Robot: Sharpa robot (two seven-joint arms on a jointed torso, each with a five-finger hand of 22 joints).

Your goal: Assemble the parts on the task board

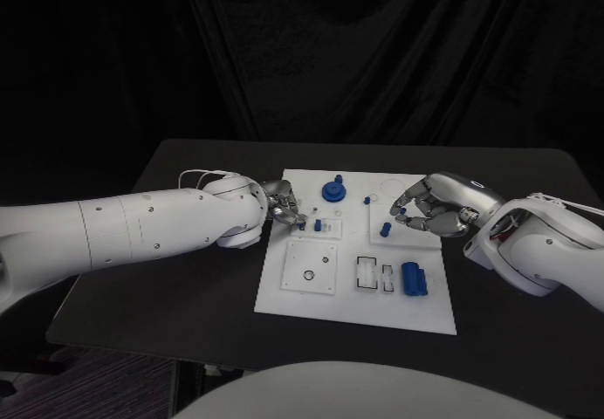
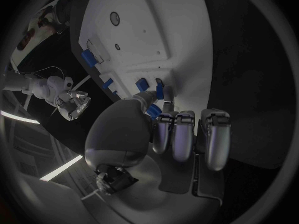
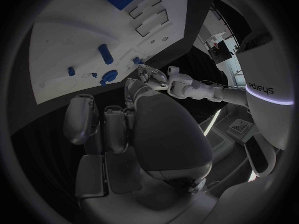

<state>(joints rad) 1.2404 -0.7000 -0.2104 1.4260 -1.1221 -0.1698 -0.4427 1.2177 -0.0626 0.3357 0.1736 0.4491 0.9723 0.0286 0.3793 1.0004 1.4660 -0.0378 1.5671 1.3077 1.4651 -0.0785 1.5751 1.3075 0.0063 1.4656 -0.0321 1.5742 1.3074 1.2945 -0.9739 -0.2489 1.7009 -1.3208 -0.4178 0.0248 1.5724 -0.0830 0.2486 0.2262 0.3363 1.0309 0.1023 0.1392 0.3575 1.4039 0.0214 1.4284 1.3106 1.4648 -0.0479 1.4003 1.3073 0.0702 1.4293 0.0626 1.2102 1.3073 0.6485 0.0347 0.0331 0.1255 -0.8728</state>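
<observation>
Blue peg (image 1: 301, 224) is pinched by the left hand (image 1: 279, 206) at the white board's (image 1: 359, 310) left edge; it should be lowered upright. Right hand (image 1: 426, 208) is curled, holding nothing.

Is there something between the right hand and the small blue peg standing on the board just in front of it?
Nothing visible stands between them. The right hand hovers over the far right part of the task board, holding nothing, and the upright blue peg stands near its fingertips, with only bare white board between the two.
</observation>
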